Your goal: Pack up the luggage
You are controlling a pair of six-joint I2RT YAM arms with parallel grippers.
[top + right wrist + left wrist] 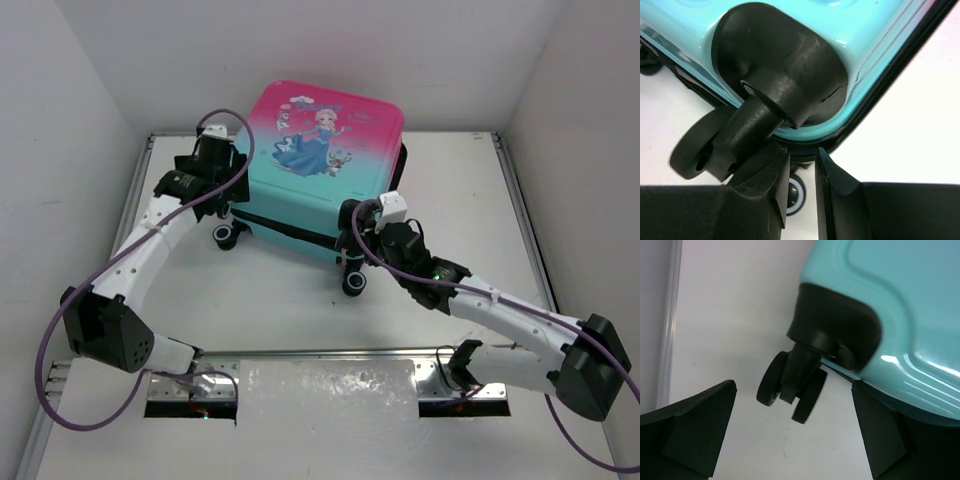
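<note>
The luggage (pixel 320 170) lies flat and shut at the far middle of the table (pixel 455 205), wheels toward the arms. The left gripper (pixel 793 387) is spread wide before one wheel (pixel 772 380). The right gripper (pixel 802 155) is nearly together with nothing clamped, beside the seam (pixel 889 85). The seam is best worked clear of the castors. Bare table is left on both sides, but walls (pixel 60 120) stand close.

Luggage (pixel 320 175): pink-to-teal hard shell, princess print up, closed, lying flat mid-table, black wheels nearest.
</note>
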